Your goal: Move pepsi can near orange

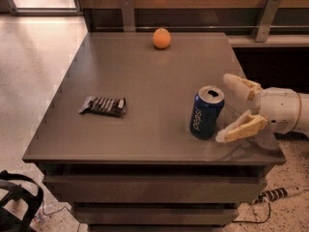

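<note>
Pepsi can [206, 113] stands upright at the table's [145, 81] near right, well apart from the far orange [161, 38]. Gripper [225, 109] sits just right of it, jaws wide, gripping nothing.

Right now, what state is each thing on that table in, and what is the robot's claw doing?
pepsi can: upright near the front right of the table, not gripped.
orange: resting at the far edge, well apart from the can.
snack wrapper: lying flat on the left side.
gripper: open, fingers spread just to the right of the can, not clamped on it.
table: carrying all three items.
</note>
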Motion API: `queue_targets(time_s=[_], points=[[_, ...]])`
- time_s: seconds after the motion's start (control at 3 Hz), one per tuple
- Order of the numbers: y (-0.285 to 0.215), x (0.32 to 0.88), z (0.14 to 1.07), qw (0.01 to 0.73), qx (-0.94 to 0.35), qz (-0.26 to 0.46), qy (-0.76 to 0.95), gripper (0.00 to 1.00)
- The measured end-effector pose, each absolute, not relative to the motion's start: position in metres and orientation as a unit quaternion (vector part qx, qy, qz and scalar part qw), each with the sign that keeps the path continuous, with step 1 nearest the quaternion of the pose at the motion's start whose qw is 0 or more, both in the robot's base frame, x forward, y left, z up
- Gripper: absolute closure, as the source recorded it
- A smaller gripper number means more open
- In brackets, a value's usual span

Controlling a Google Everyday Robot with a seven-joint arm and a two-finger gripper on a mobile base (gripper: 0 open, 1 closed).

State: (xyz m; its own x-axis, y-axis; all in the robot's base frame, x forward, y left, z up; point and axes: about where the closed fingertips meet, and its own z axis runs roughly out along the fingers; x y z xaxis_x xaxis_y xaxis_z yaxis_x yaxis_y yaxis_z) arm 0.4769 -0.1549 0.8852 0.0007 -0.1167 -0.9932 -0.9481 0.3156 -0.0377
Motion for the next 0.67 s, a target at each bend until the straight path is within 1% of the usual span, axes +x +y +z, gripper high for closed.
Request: queue_targets(time_s=[0.33,0.67], points=[[-0.139,0.477,0.886,0.549,-0.454,0.386,0.586,0.00],[-0.120,0.481,0.884,0.543,-0.463,0.395,0.578,0.19]])
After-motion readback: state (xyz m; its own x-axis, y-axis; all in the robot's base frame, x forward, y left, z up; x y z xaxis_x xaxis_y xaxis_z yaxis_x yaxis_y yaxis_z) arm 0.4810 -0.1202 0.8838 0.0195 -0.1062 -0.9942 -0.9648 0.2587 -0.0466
